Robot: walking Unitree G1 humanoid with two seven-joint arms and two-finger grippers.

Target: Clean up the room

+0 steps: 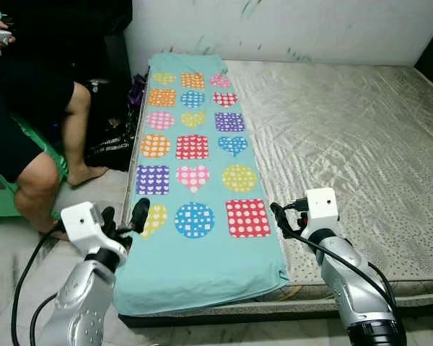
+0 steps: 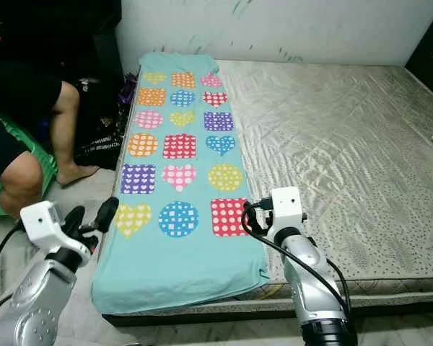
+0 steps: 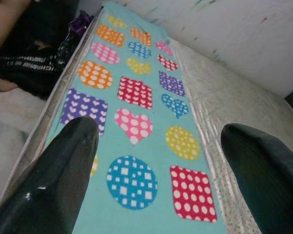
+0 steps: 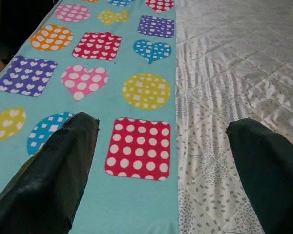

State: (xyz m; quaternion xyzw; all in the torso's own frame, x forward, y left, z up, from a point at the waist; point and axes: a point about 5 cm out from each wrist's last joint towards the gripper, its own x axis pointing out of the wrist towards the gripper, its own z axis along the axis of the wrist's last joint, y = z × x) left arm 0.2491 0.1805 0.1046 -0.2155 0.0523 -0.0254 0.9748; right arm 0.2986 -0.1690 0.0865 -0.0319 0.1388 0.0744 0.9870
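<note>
**Two open grippers poised at the near end of a patterned blanket on a bed**

A bare quilted mattress (image 1: pixel 346 137) in pale beige lies against a white wall (image 1: pixel 289 25). Along its left side, running lengthwise from the wall to the near edge, lies a turquoise blanket (image 1: pixel 202 270) printed with three columns of spotted hearts, circles and squares in orange, pink, purple, yellow, blue and red. Its near end drapes slightly over the mattress edge.

The head views take in the whole scene. The left gripper (image 1: pixel 126 220) hovers at the blanket's near left edge, by the yellow heart (image 1: pixel 156 218). The right gripper (image 1: pixel 283 220) hovers at the blanket's near right edge, just beside the red square with white dots (image 1: pixel 247 218). A person (image 1: pixel 29 122) in dark shorts sits to the left of the bed on a green seat (image 1: pixel 0 191), bare foot on the floor, with a dark bag (image 1: pixel 112 140) lying between the foot and the bed.

The wrist views give the close detail that the head views lack. In the left wrist view, the left gripper's jaws stand wide apart, holding nothing, with the blue circle (image 3: pixel 132 181) and pink heart (image 3: pixel 134 124) visible between them. In the right wrist view, the right gripper's jaws are likewise spread wide and empty; the red square and the blanket's right edge lie between them, with mattress showing beyond that edge. Neither gripper touches the fabric.
</note>
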